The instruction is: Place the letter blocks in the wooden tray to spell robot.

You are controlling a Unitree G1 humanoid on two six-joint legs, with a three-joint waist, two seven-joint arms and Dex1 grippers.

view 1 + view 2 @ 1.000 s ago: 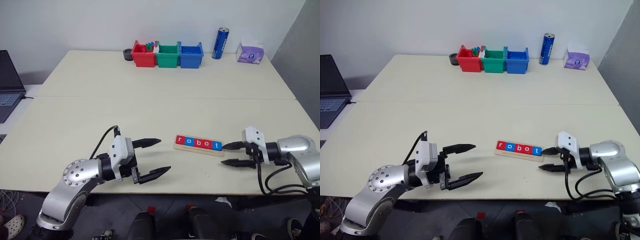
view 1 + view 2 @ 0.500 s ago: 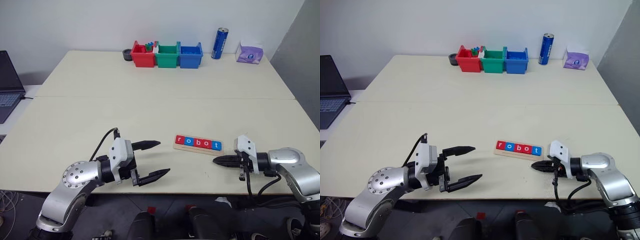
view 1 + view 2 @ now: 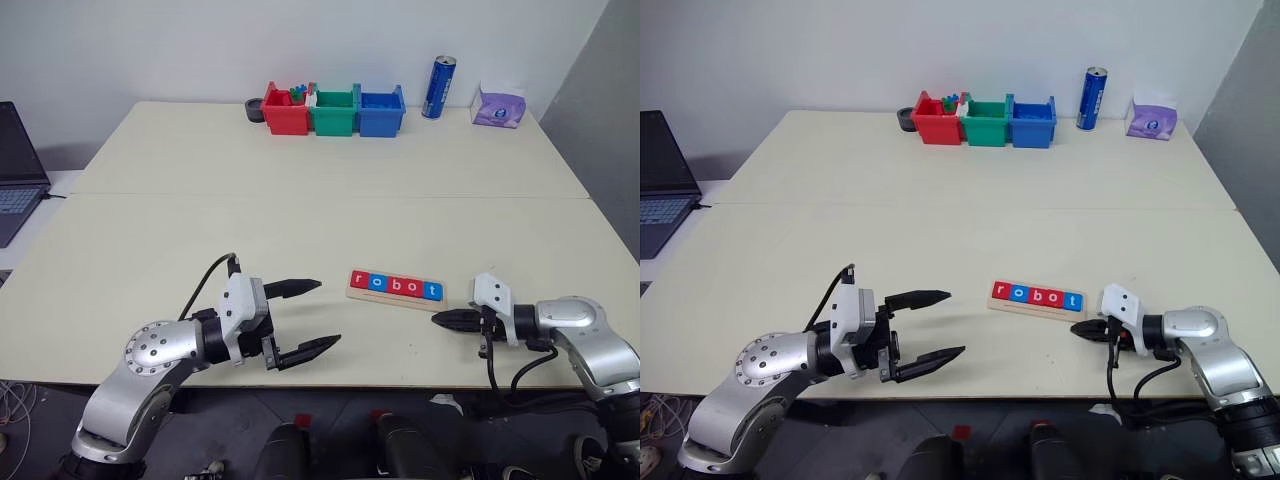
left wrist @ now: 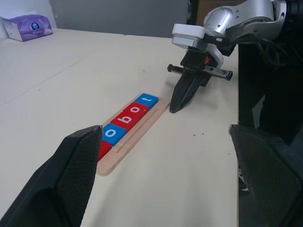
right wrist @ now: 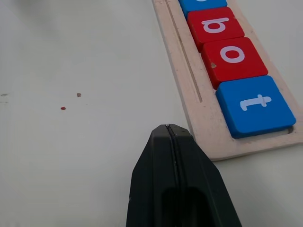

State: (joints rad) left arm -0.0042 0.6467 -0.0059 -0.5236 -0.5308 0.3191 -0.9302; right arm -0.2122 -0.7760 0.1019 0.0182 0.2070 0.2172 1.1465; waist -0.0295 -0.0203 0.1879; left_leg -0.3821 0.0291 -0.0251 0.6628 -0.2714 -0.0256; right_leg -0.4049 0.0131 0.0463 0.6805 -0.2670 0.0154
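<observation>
The right tool [image 3: 447, 318] has just snapped its fingers together, empty, and dipped toward the desk [image 3: 300, 220] just beside the tray's [image 3: 397, 297] "t" end; a second ago its fingers stood apart there. It holds nothing. The left tool [image 3: 305, 318] has not moved: wide, empty, hovering near the desk's front edge, a little way off from the tray's other end.

That closing reads as a finishing gesture. The tray lies near the front of the desk between the two tools, and all five blocks [image 3: 396, 286] sit in its groove, touching in a row: red r, blue o, red b, red o, blue t. The word is spelled, so the task looks done, unless the shut tool is meant to nudge the row or tray straight.

Count: one tray; five blocks, three red and two blue; two tools. At the far edge stand three bins [image 3: 334, 110], one each of red, green and blue, with a few small bricks in the red one, a blue can [image 3: 439, 86], a purple tissue pack [image 3: 500, 104] and a dark round thing [image 3: 255, 108] beside the red bin. A laptop [image 3: 17, 165] sits off the left.
</observation>
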